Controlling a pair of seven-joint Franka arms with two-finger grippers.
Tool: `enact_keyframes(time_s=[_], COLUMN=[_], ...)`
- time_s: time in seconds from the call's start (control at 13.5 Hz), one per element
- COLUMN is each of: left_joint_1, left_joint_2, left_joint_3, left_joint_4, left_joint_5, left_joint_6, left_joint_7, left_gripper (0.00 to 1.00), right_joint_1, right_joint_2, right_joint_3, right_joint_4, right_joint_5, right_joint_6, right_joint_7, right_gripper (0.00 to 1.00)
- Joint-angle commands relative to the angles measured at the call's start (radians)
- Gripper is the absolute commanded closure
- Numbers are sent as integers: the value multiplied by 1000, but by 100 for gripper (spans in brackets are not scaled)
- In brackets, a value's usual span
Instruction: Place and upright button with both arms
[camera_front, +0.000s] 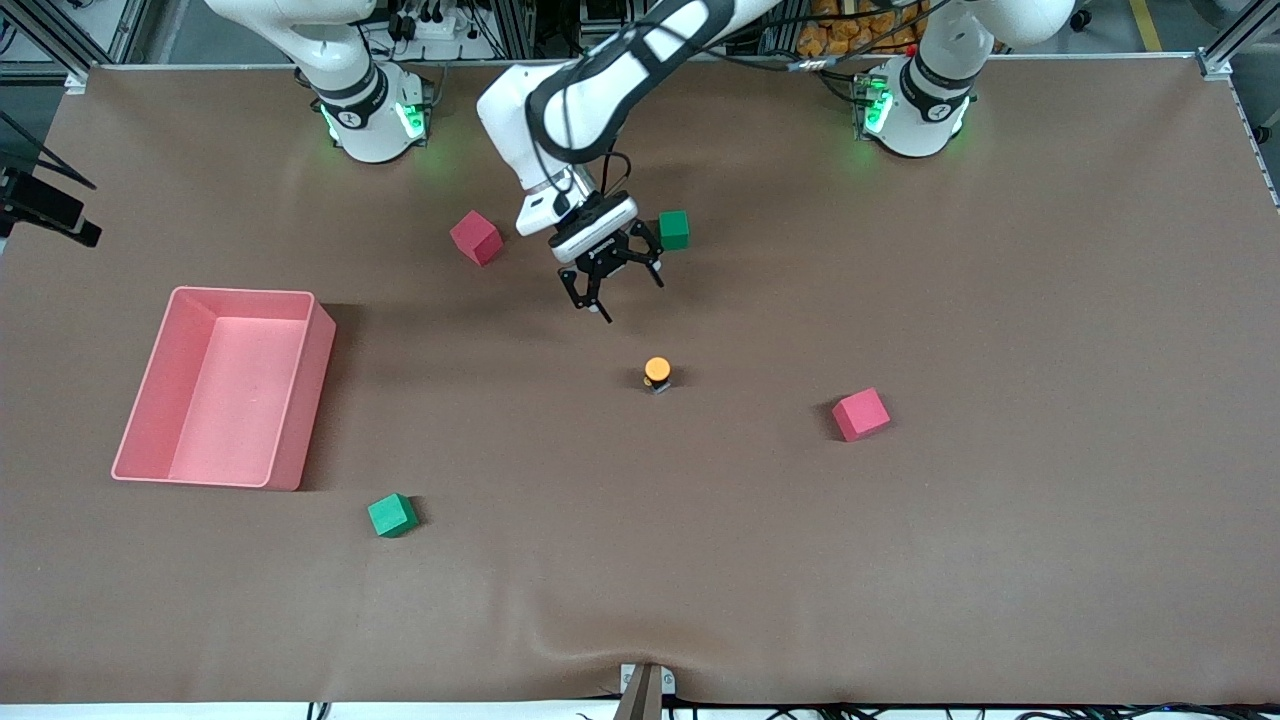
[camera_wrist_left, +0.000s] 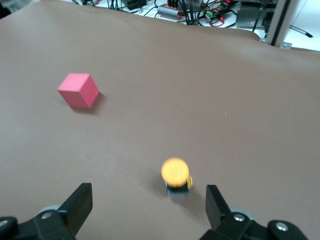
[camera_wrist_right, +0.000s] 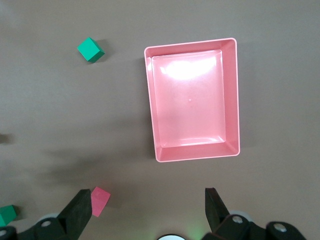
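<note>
Standing upright, the button (camera_front: 657, 372) shows no readable writing.

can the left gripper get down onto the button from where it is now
Probably yes. The left gripper hangs open over bare table, the button stands alone just nearer the front camera, and nothing lies between them; the cubes sit well off.

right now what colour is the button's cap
Orange, on the button; clearest in the left wrist view.
</note>
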Motion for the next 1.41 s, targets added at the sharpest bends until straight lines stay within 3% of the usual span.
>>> enact_keyframes(time_s=[0.0, 0.37, 0.67, 0.97, 1.34], left_joint_1=[105, 334, 492, 590, 782], left_joint_2=[-123, -281, -347, -358, -350], left_joint_3=[-8, -8, -6, -8, -8], left_joint_4=[-40, -33, -33, -32, -27], left_joint_5=[-132, -321, -429, -450, -599], left_joint_6=[5, 5, 5, 5, 42], left_joint_7=[201, 616, 858, 1013, 1274], left_gripper=[0, 0, 0, 0, 0], right_joint_1=[-15, -13, -13, -12, -10], right_joint_2=[2, 2, 2, 8, 8], right_joint_3=[11, 11, 13, 13, 11], right_joint_4=[5, 5, 5, 5, 5], right_joint_5=[-11, -11, -11, -11, -11], right_joint_6=[3, 3, 3, 3, 3], right_joint_7=[-9, -7, -7, -9, -9], right_gripper=[0, 0, 0, 0, 0])
